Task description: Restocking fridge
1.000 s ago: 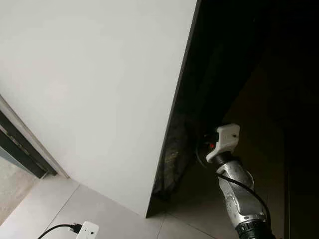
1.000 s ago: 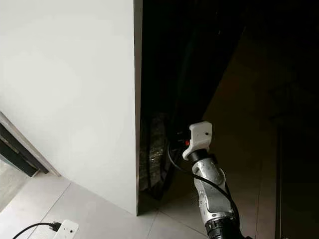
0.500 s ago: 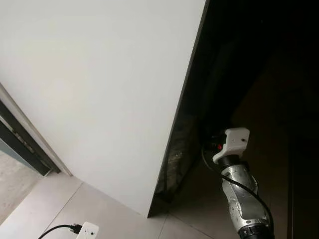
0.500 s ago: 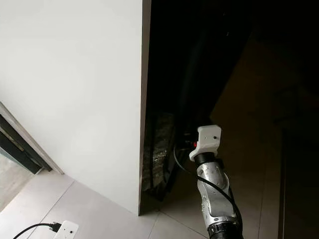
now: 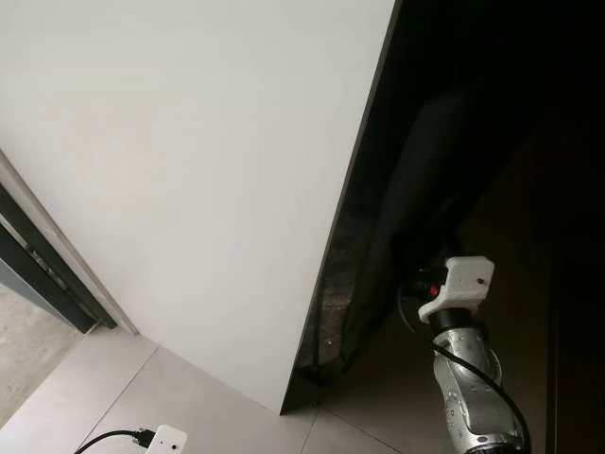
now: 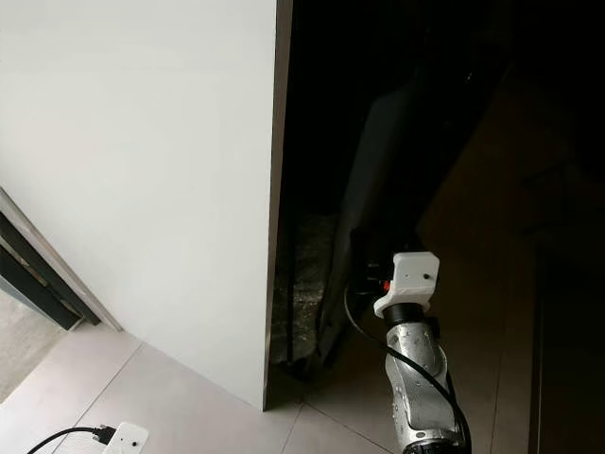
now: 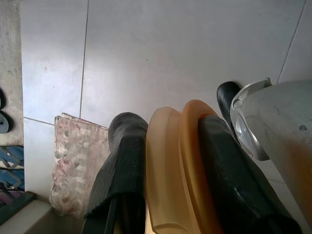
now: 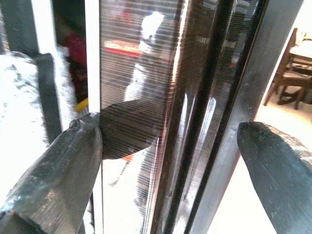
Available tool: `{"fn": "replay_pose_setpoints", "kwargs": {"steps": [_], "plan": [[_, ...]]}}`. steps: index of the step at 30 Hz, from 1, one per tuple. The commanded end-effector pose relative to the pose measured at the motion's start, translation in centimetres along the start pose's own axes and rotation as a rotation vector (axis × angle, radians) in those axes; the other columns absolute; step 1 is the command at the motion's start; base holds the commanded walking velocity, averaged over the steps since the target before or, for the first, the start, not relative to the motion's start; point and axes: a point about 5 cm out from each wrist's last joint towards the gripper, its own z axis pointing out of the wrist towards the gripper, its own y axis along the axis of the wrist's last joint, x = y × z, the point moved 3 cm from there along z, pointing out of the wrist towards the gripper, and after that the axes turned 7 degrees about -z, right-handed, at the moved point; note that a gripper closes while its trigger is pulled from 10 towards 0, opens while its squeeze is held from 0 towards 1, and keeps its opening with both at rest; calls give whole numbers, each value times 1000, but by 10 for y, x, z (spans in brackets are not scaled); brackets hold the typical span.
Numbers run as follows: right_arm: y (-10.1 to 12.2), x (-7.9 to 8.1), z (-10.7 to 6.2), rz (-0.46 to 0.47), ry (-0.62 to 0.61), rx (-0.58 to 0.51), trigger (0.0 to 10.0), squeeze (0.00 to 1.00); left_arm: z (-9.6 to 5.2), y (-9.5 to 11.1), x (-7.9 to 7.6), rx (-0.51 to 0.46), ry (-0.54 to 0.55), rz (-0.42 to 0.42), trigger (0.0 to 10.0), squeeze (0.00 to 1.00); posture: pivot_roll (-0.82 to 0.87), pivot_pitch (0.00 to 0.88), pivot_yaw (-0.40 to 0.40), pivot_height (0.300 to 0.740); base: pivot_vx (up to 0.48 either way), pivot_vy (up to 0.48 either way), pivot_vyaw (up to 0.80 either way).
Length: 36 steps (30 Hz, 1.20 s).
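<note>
- The fridge [image 5: 217, 180] is seen as a tall white box standing on the tiled floor [image 5: 142, 397]. Its white side is toward the camera, and its door [image 6: 364, 189] is swung out a little, with a dark gap behind it.
- The right pincer [image 8: 170, 146] is set at the shiny dark edge of that door, low down, near the floor. In the head views the right arm [image 5: 463, 359] is seen reaching into the dark gap.
- The right pincer is spread wide. One finger [image 8: 58, 165] is touching the door edge on one side, and the other finger is held apart on the far side. Nothing is squeezed yet.
- The left pincer [image 7: 165, 180] is closed around a thin, amber, plate-like thing [image 7: 168, 170], which is held on its edge above the pale floor tiles. What it is cannot be told.
- The door is judged to be big, stiff and heavy. Its glassy edge looks smooth, so slipping is likely.
- The door would best be held by its edge, with one finger hooked behind it, and pulled slowly.
- The amber thing looks light and smooth, so a firm hold is needed.
- The white piece with a black cord in the head views is part of the left arm.
</note>
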Motion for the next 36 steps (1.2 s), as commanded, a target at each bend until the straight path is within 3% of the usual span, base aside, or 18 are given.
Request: {"fn": "replay_pose_setpoints", "kwargs": {"steps": [1,8,15,18,24,29,33,36], "plan": [[-22,-27,-9,-15,-117,102,10000,0,-2,-9,-5,29,-13,7,10000,0,69,111,-83,740,0,0,0],[-58,-61,-30,14,-302,259,10000,0,-2,-10,-4,31,-11,5,10000,0,68,110,-85,740,0,0,0],[-74,-71,-44,3,-346,325,10000,0,-2,-10,-5,33,-12,5,10000,0,66,111,-86,740,0,0,0],[-92,-78,-61,-3,-380,401,10000,0,-2,-11,-5,33,-15,7,10000,0,65,111,-83,740,0,0,0],[-119,-77,-85,8,-413,525,10000,0,-2,-11,-5,33,-15,10,10000,0,65,111,-79,740,0,0,0],[-124,-73,-89,2,-401,552,10000,0,-2,-11,-4,34,-14,11,10000,0,64,110,-79,740,0,0,0],[-140,-67,-103,-10,-378,633,10000,0,-2,-11,-4,35,-14,12,10000,0,64,111,-78,740,0,0,0],[-168,-59,-136,-24,-339,820,10000,0,-2,-11,-4,36,-14,13,10000,0,64,110,-77,740,0,0,0]]}}
